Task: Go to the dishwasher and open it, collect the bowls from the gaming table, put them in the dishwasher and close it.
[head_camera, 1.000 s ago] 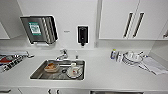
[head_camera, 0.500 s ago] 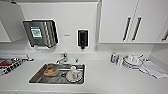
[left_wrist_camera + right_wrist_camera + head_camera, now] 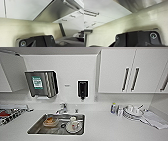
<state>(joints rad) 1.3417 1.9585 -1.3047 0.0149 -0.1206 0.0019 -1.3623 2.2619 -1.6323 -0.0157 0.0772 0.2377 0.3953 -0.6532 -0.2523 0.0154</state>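
Head view: sink (image 3: pixel 32 130) w/ cup (image 3: pixel 73 123) is seen straight ahead; wall cabinets (image 3: pixel 117 70) above; stacked white dishes (image 3: pixel 132 112) at right.

L wrist view: dishwasher's steel front (image 3: pixel 56 11) & bar handle (image 3: pixel 69 5) are seen near, door shut.

R wrist view: steel front (image 3: pixel 139 5) is seen too. Nearer arm: judged left.

Finger state can't be told for either gripper.

Steel sink (image 3: pixel 35 128) holds cup (image 3: pixel 73 122); white dishes (image 3: pixel 132 112) stacked on counter.
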